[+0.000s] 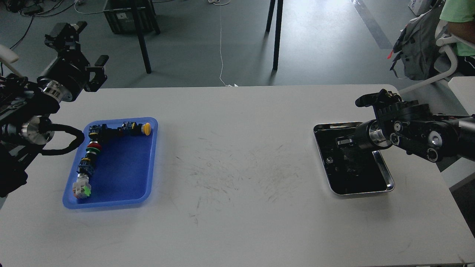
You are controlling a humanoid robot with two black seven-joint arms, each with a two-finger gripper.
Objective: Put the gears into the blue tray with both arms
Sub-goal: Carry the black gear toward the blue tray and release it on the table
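- Reaching into the shiny steel tray with dark inside point(387, 178) at table right: right gripper point(343, 142) sits low over its upper half; fingers dark against the dark tray, closed, cannot tell if anything is held
- Left gripper point(87, 52) raised off the table's back-left edge, above and behind the flat bright-blue plastic tray point(148, 163); fingers spread, nothing in them
- Gears: one small pale ring-like piece point(328, 160) on the steel tray floor, left side; could be a gear, too small to be sure. Any black gears are lost against the dark interior
- Blue tray holds only coloured push-button switches point(92, 148) along its left and top edges; no gear visible there
- Risks, my read: poor contrast could mean a missed or partial pinch; a tiny ring may slip on the long carry, trays are well apart; fingers could nudge the steel tray
- White table point(237, 167) scuffed with dark scratches mid-surface
- Room: grey floor, black table legs point(276, 33), dark crate point(126, 16), grey backpack point(417, 52) on a chair far right
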